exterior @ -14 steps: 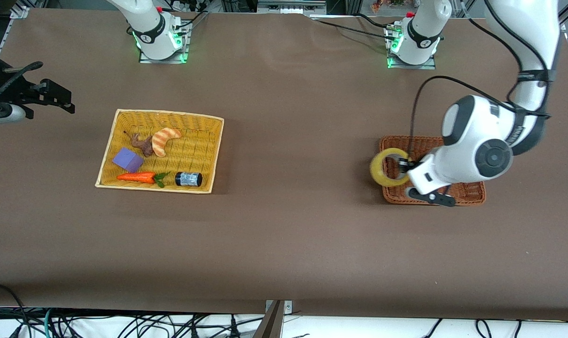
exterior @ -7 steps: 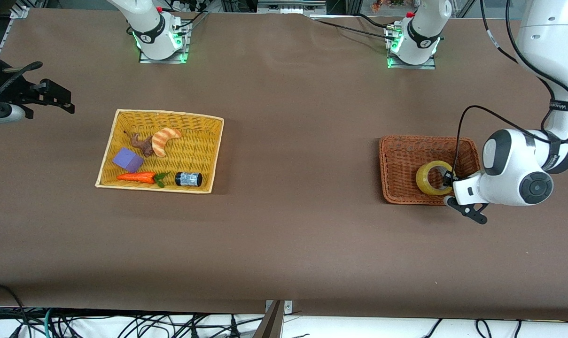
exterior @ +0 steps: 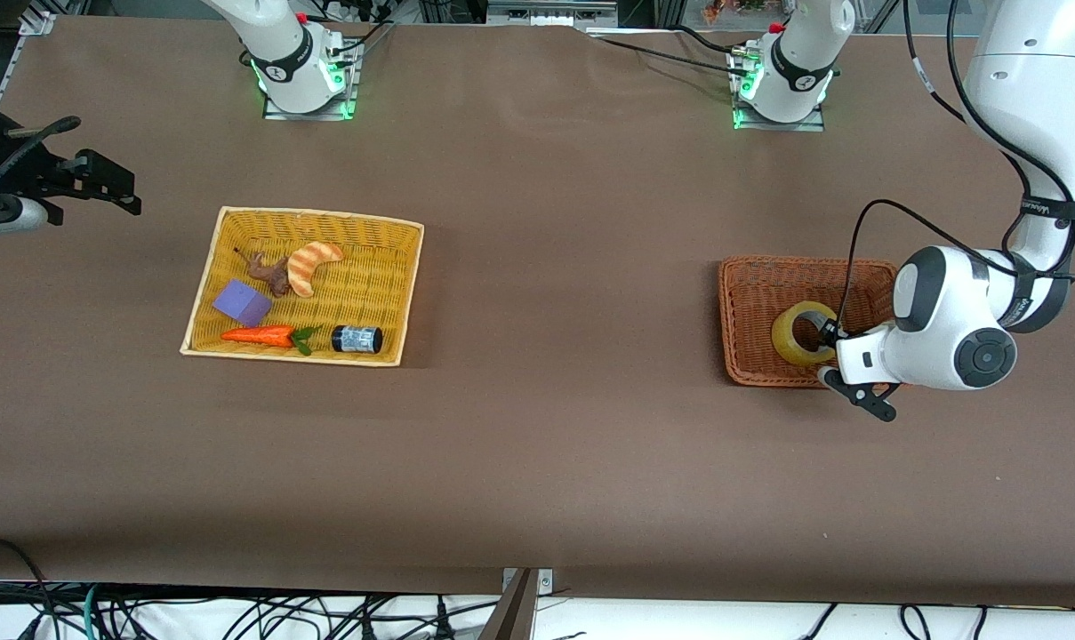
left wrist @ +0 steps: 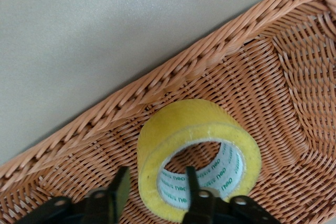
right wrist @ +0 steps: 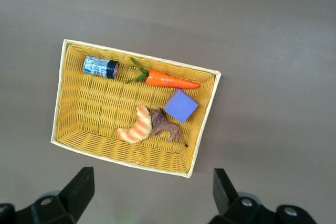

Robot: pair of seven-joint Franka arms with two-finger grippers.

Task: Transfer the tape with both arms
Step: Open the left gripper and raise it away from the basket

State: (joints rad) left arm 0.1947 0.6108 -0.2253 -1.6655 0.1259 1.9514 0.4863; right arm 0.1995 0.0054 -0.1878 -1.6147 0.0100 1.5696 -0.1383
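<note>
The tape (exterior: 784, 338), a yellowish ring, lies flat inside the brown wicker basket (exterior: 750, 293), close to the basket wall nearer the front camera. My left gripper (exterior: 827, 341) is low in that basket. In the left wrist view the tape (left wrist: 184, 124) has one finger (left wrist: 119, 187) outside its wall with a gap and the other (left wrist: 192, 184) inside the hole, so the left gripper (left wrist: 155, 184) is open around the wall. My right gripper (exterior: 110, 188) waits high up at the right arm's end, open and empty (right wrist: 152, 184).
A yellow wicker basket (exterior: 373, 233) toward the right arm's end holds a croissant (exterior: 310, 262), a brown toy animal (exterior: 270, 274), a purple block (exterior: 242, 302), a carrot (exterior: 261, 335) and a small black cylinder (exterior: 356, 339). The right wrist view looks down on it (right wrist: 62, 93).
My left gripper has swung with the tape from the brown basket's edge toward the left arm's end, down into the basket, then back a little. The right arm has not moved.
</note>
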